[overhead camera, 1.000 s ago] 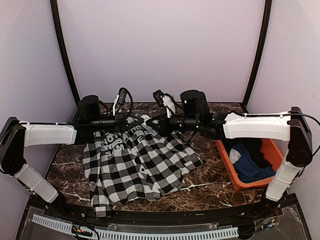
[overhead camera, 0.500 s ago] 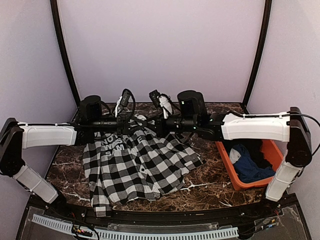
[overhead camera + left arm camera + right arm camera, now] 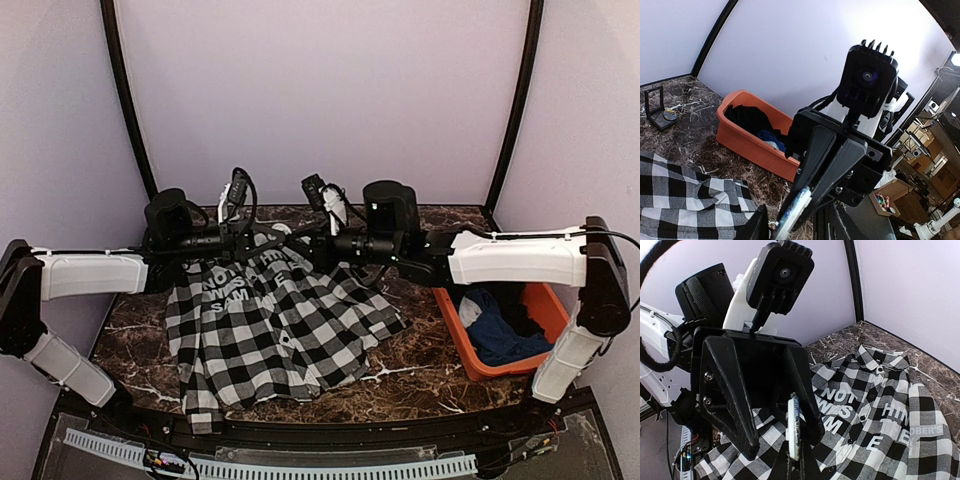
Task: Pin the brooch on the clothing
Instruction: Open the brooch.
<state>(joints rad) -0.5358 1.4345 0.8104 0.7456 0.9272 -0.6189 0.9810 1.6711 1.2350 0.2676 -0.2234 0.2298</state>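
Observation:
The clothing (image 3: 270, 320), a black-and-white checked shirt with white lettering, lies spread on the marble table (image 3: 420, 370). Above its collar end the two grippers meet tip to tip. My right gripper (image 3: 796, 460) is shut on the brooch (image 3: 795, 432), a thin white disc with a blue face seen edge-on. The left gripper (image 3: 780, 440) stands open, one finger on either side of the brooch. In the left wrist view the brooch (image 3: 796, 207) sticks out of the right gripper's shut fingers (image 3: 815, 165), between my left gripper's (image 3: 800, 222) spread fingers. The shirt (image 3: 680, 200) lies below.
An orange bin (image 3: 455, 330) holding a dark blue garment (image 3: 500, 335) stands at the right of the table. A small black stand (image 3: 660, 112) sits near the back wall. Both arms stretch across the table's back half.
The left gripper has opened off the brooch and its arm has drawn slightly left. The right gripper still holds the brooch in about the same place.

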